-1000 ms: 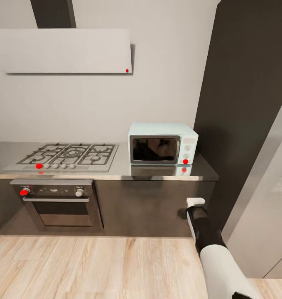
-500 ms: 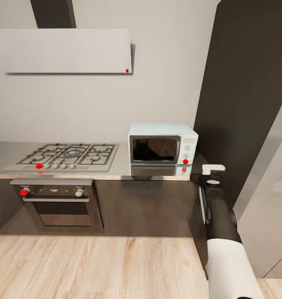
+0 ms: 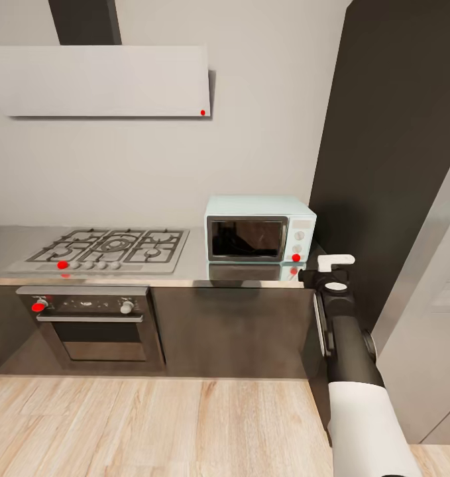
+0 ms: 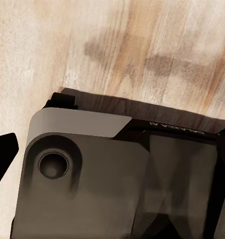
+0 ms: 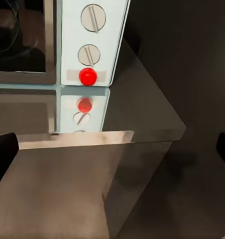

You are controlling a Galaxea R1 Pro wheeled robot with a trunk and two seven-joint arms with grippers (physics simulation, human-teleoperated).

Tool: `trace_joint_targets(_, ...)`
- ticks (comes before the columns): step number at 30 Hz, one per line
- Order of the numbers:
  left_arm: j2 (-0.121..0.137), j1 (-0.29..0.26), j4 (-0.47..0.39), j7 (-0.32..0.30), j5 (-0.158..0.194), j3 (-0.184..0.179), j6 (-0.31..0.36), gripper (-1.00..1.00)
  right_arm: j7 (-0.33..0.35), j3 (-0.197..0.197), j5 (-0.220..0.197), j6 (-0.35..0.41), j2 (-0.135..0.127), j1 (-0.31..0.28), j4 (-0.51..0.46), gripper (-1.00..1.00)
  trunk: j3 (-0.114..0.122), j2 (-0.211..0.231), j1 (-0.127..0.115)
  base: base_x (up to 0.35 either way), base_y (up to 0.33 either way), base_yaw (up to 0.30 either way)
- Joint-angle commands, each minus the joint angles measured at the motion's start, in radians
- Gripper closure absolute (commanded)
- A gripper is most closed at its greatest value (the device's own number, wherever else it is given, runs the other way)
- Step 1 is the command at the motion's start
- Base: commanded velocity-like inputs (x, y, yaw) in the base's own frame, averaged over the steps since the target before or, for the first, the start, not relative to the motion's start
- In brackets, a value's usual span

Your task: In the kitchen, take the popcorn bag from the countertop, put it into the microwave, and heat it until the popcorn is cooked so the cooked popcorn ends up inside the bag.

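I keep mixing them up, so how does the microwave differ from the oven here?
The microwave is a small pale mint box standing on the countertop; the oven is larger, dark and steel, built in below the hob. The oven has a bar handle across its door; the microwave door shows none. The microwave's knobs sit beside its door, the oven's above it. Both have dark glass doors, shut, and a red dot.

A home kitchen. A steel countertop [image 3: 185,273] on dark cabinets runs along a grey wall, with a gas hob [image 3: 109,246] at the left, an oven [image 3: 92,321] built in below it, a hood [image 3: 102,81] above, and a pale blue microwave [image 3: 259,228] to the right. Pale wood floor [image 3: 152,424] lies nearest.
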Motion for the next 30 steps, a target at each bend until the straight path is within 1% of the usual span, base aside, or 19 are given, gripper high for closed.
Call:
trace_joint_targets(1,0.0,-0.001,0.001,-0.004,0.008,0.001,0.0,-1.0,0.0,-0.001,0.0,0.011,0.001,-0.001,-0.001,-1.0,-0.001,-0.001,0.0,0.0,0.0,0.0)
trace_joint_targets(6,0.0,-0.001,0.0,-0.004,0.009,0.001,0.0,-1.0,0.001,0.001,0.0,0.021,0.001,-0.001,0.005,-1.0,-0.001,-0.001,0.0,0.0,0.0,0.0)
trace_joint_targets(10,0.0,-0.001,0.0,-0.004,0.009,0.001,0.0,-1.0,0.001,0.004,0.001,0.014,0.001,-0.001,0.003,-1.0,-0.001,-0.001,0.0,0.075,0.0,0.0)
trace_joint_targets(24,0.0,-0.001,0.001,-0.004,0.007,0.001,0.001,-1.0,0.007,0.002,-0.001,-0.003,0.001,-0.001,0.005,-1.0,-0.001,-0.001,0.0,0.268,0.0,0.0)
trace_joint_targets(28,0.0,-0.001,0.001,-0.004,0.007,0.001,0.001,-1.0,0.008,-0.001,-0.004,-0.048,0.001,-0.001,0.013,-1.0,-0.001,-0.001,0.0,0.228,0.0,0.0)
trace_joint_targets(29,0.0,-0.001,0.001,-0.004,0.007,0.001,0.001,-1.0,0.009,-0.002,-0.009,-0.058,0.001,0.002,0.014,-1.0,-0.001,-0.001,0.0,0.211,0.0,0.0)
trace_joint_targets(30,0.0,-0.001,0.001,-0.004,0.007,0.001,0.001,-1.0,0.009,-0.003,-0.026,-0.068,0.001,0.004,0.016,-1.0,-0.001,-0.001,0.0,0.191,0.0,0.0)
